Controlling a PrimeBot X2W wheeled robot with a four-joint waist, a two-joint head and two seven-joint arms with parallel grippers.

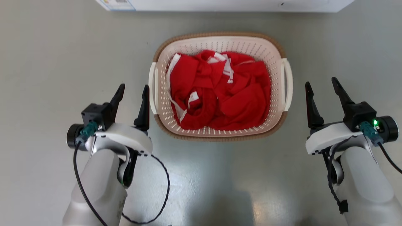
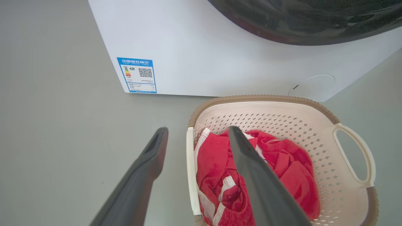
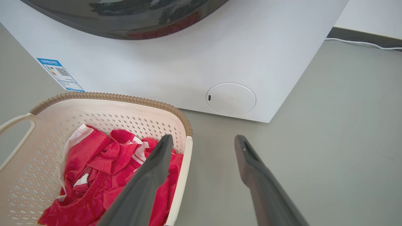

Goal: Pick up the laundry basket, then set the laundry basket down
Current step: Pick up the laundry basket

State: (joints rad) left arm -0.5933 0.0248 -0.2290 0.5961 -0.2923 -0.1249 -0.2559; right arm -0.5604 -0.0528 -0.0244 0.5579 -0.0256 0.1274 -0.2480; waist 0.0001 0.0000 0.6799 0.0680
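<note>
The left claw [image 1: 133, 88] is released, its two dark fingers spread, and is positioned just beside the left handle [image 1: 153, 88] of the laundry basket [image 1: 220, 44]. Contact cannot be determined. In the left wrist view, that handle is framed between the fingers. The right claw [image 1: 321, 82] is likewise released and is positioned near the right handle [image 1: 288, 84], with a strip of floor [image 1: 47, 78] visible between them. The laundry basket is set on the grey floor between the two claws and is loaded with a crumpled red garment [image 1: 232, 100] with white trim. Directly beyond the basket stands a white washing machine [image 1: 232, 4], fitted with an energy label [image 2: 137, 75] and a round service cover [image 3: 230, 99].
</note>
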